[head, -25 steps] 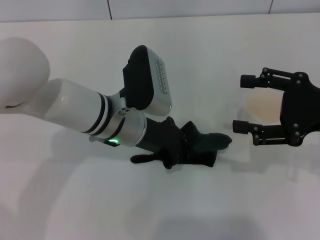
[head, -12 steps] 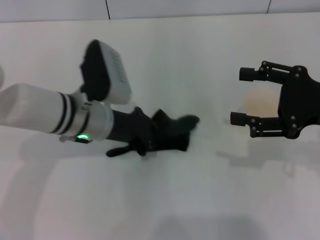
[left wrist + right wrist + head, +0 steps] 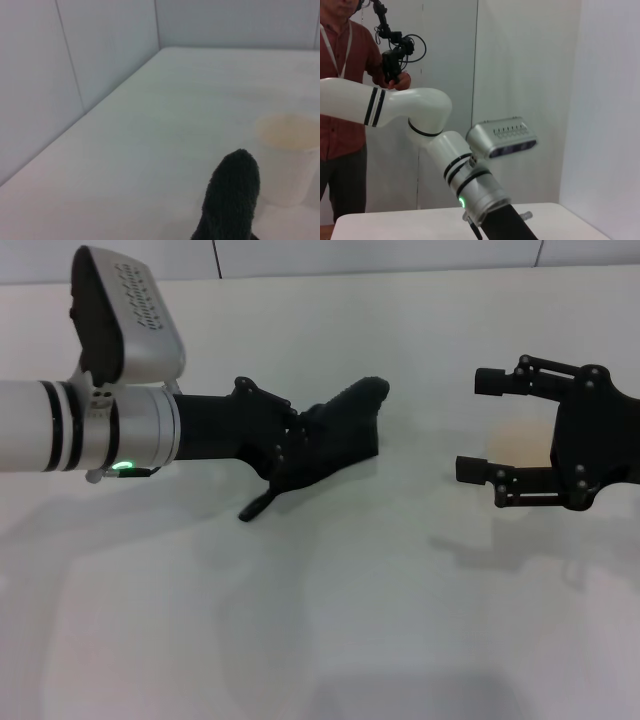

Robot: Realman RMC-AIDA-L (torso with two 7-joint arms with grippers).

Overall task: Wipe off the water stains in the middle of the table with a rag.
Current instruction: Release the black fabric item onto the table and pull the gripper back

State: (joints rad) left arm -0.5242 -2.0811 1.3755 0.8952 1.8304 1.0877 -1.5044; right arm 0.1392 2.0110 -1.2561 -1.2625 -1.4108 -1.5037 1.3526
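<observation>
**Black rag held in the left tool above a white table**

White matte table fills the head view, bounded at the far edge by pale wall panels. The left arm reaches in from the robot's left, with a silver wrist camera housing above its white and grey forearm and a green indicator light on the underside. The left tool is closed on the rag, a dark cloth bunched around the black fingers. One rounded end of the rag points toward the far right, and a narrow tail hangs down toward the near side. The rag's shadow falls on the table below and apart from it, which suggests the cloth is lifted off the surface.

The right tool hovers on the robot's right, its two black fingers spread wide apart and holding nothing. Between and behind those fingers stands a white paper cup; the left wrist view shows the same cup just beyond the rag's rounded tip.

No orange-brown stain can be made out on the table. In the right wrist view a person in a red shirt stands behind the left arm.
</observation>
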